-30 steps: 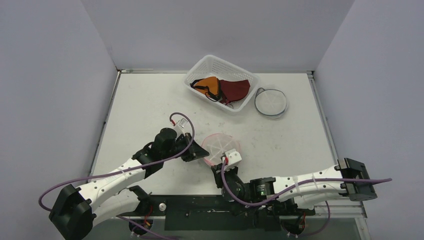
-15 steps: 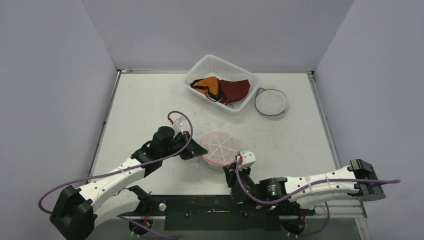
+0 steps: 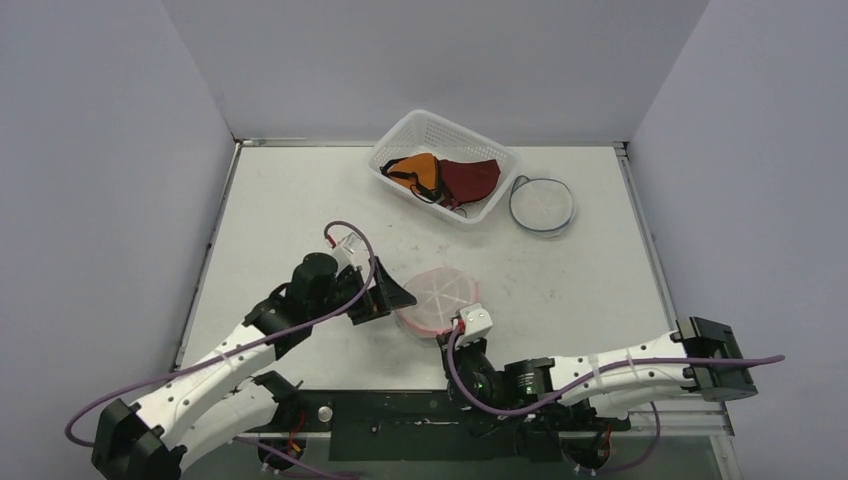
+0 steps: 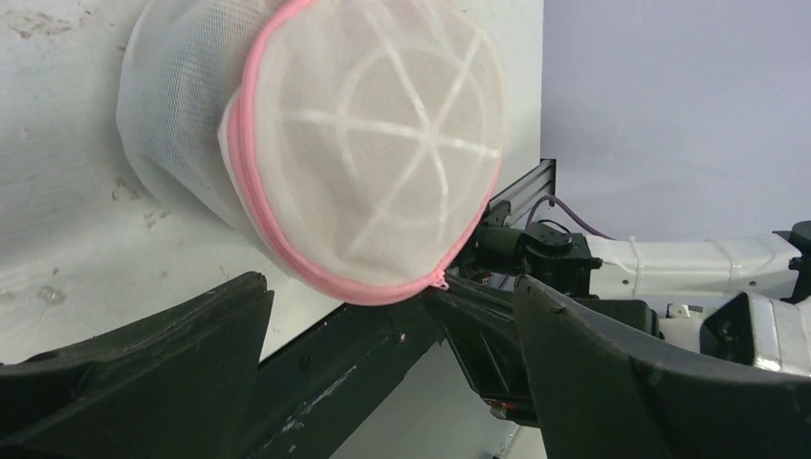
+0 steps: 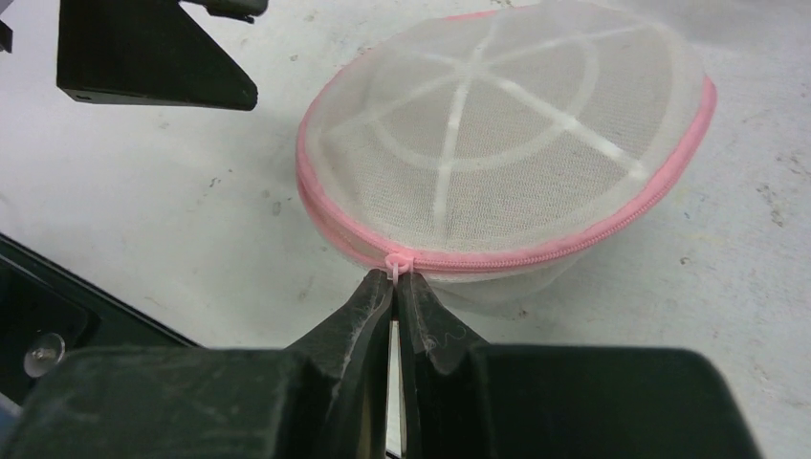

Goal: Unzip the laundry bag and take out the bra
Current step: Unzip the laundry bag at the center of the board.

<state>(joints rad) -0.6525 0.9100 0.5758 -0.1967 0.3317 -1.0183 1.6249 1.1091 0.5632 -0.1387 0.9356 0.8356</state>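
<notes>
From above, the laundry bag, a round white mesh one with a pink rim, sits on the table near the front edge, right between my two hands. My left gripper is just beside its left edge, and my right gripper is tucked in at its near rim. Well back, a white basket holds an orange garment and a maroon garment, and a flat round mesh disc with a dark rim lies beside it. Over to my left wrist camera: my left fingers are spread wide and released, with nothing between them. The bag stands just past the tips, its spoked face tilted toward the lens, and I see no contact. The zipper pull hangs at its lowest point, where my right gripper's dark tips meet it. Now my right wrist camera: my right jaws are clenched on that small pink pull at the near rim. The zip to the right of the pull reads closed, but I cannot tell to the left. One left finger shows in the far corner, clear of the mesh.
</notes>
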